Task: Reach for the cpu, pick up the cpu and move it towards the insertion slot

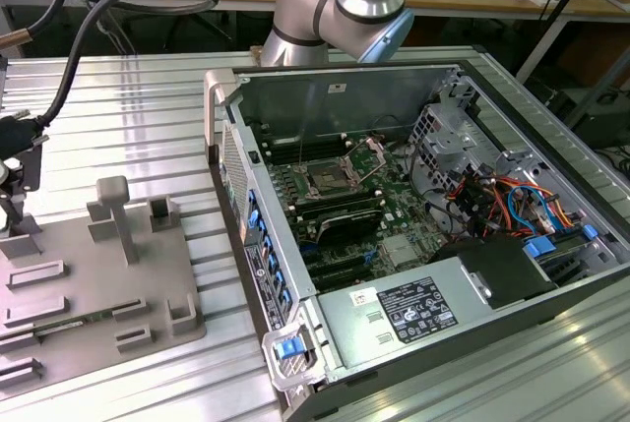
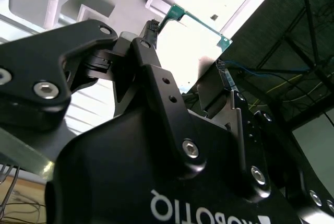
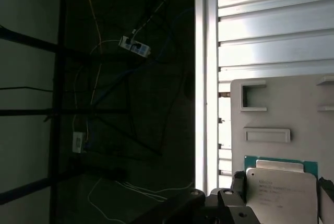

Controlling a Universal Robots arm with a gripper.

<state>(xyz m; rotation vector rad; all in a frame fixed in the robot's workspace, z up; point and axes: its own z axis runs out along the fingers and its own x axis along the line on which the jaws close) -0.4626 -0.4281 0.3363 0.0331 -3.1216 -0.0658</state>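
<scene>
Above the tabletop (image 1: 148, 97), the cpu (image 3: 284, 195) is held clear of the grey tray (image 1: 59, 274). The gripper (image 2: 188, 51) straddles it, and it is clamped. The cpu looks light, stiff, thin and delicate, and is best held by opposite edges. The socket (image 1: 325, 182) sits well away from the gripper, inside the open computer case (image 1: 512, 274).

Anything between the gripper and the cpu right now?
Nothing visible. In the first wrist view the gripper is right at the cpu, with the grey tray behind it and no object between them.
</scene>
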